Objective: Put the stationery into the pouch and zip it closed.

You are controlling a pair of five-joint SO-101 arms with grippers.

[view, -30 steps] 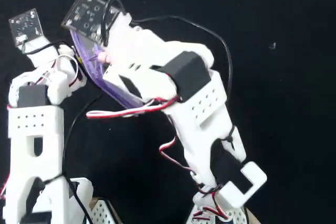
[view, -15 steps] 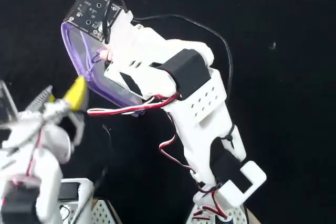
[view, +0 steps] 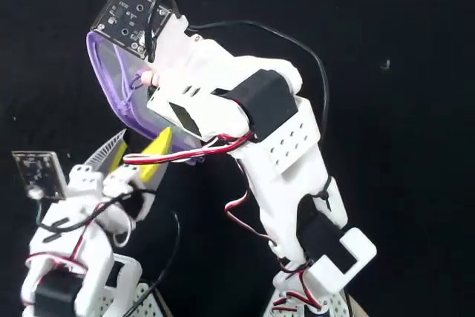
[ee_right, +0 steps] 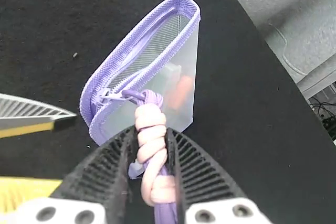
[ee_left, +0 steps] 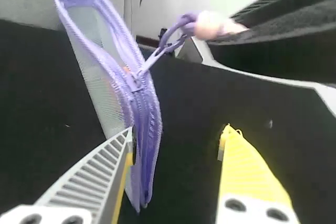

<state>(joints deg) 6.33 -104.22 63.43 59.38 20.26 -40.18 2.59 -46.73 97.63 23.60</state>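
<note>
Black-covered bench [view: 401, 146] beneath both arms.

Right arm [view: 282, 154]: large, white, angled up and across the bench toward the far corner on the left arm's side.

Left arm [view: 74, 257]: lower, near the front edge, wrist tipped upward toward the pouch.

Pouch [ee_right: 157, 77]: translucent, purple zip trim, directly ahead of the right pincer [ee_right: 150, 132] and hanging from it by the pull cord. Lower end of the pouch just above the left pincer [ee_left: 178, 129]. Contact with the bench not determinable.

Right pincer: black ribbed fingers [ee_right: 197, 174] pressed together on the pull cord [ee_right: 149, 114], a pink knotted cord running lengthwise between them and out past the tips.

Left pincer: spread wide, one grey ribbed finger and one yellow finger. Purple edge of the pouch just inside the gap, right beside the grey fingertip, well apart from the yellow one. Contact with the grey finger not determinable.

Orange item [ee_right: 184, 85]: inside the pouch, visible through the wall, beyond the right pincer's tips.

Slider [ee_right: 113, 95]: on the zip near the end closest to the right pincer, tied to the pull cord by a purple loop. Extent of zip closure not determinable.
</note>
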